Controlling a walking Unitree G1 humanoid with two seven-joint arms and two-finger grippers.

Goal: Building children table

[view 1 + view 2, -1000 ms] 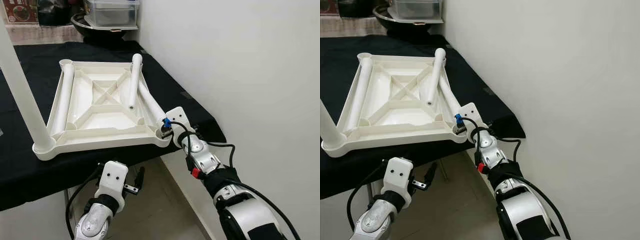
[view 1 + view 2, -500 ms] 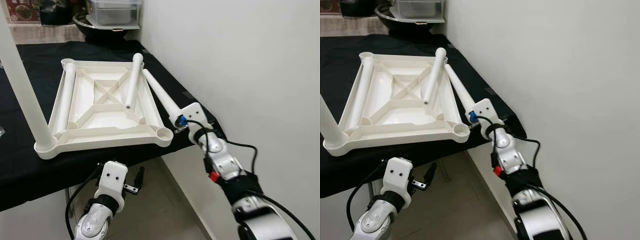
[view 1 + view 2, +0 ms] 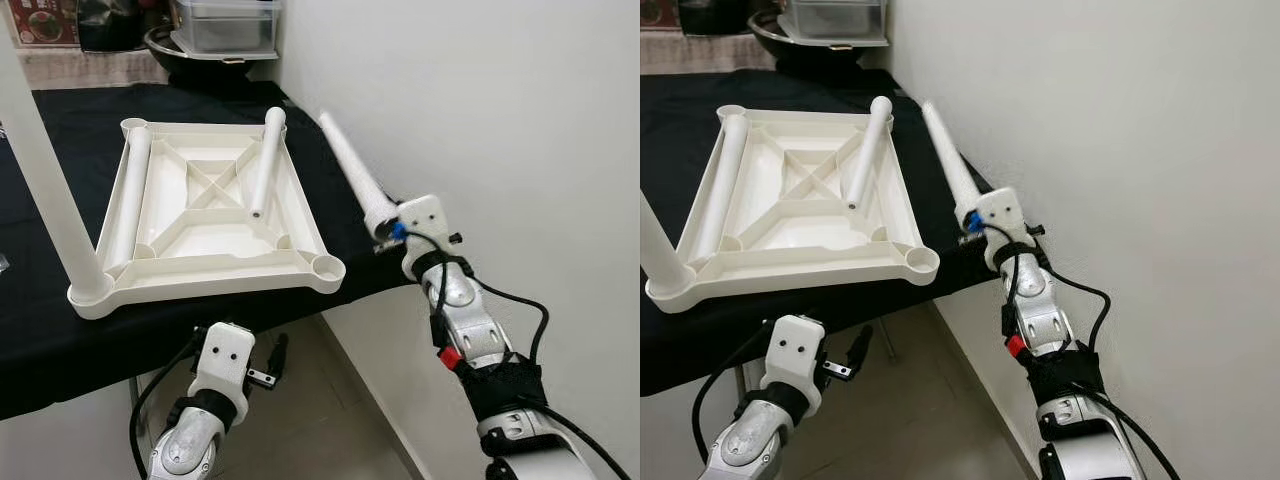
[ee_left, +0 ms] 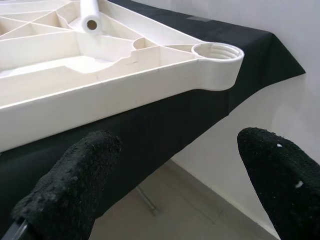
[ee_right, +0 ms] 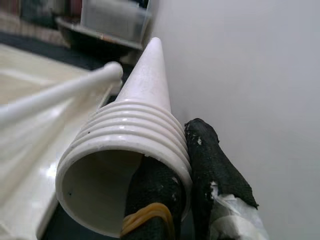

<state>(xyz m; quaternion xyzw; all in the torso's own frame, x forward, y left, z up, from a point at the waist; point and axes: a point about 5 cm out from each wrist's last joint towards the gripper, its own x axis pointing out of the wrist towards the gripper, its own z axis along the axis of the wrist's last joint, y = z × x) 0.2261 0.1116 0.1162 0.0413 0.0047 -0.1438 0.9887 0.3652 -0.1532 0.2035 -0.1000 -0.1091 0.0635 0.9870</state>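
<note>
The white tabletop [image 3: 215, 262] lies upside down on the black-clothed table. One white leg [image 3: 40, 170] stands upright in its near-left corner. A second leg [image 3: 130, 195] lies along its left side, and a third [image 3: 265, 160] rests at the right side, from the far-right corner inward. The near-right socket [image 3: 327, 266] is open and threaded [image 4: 216, 51]. My right gripper [image 3: 388, 232] is shut on the threaded end of a fourth leg [image 3: 350, 165], held in the air right of the tabletop, near the wall; one finger [image 5: 155, 190] sits inside the tube. Below the table's front edge, my left gripper [image 3: 272, 362] hangs open.
A clear plastic box [image 3: 225, 25] on a dark bowl stands at the table's far end. The white wall [image 3: 480, 120] runs close along the right side. Tiled floor [image 3: 320, 410] shows below the front edge.
My right gripper has carried the leg up and to the right, away from the tabletop's near-right corner toward the wall. The left arm has stayed put.
</note>
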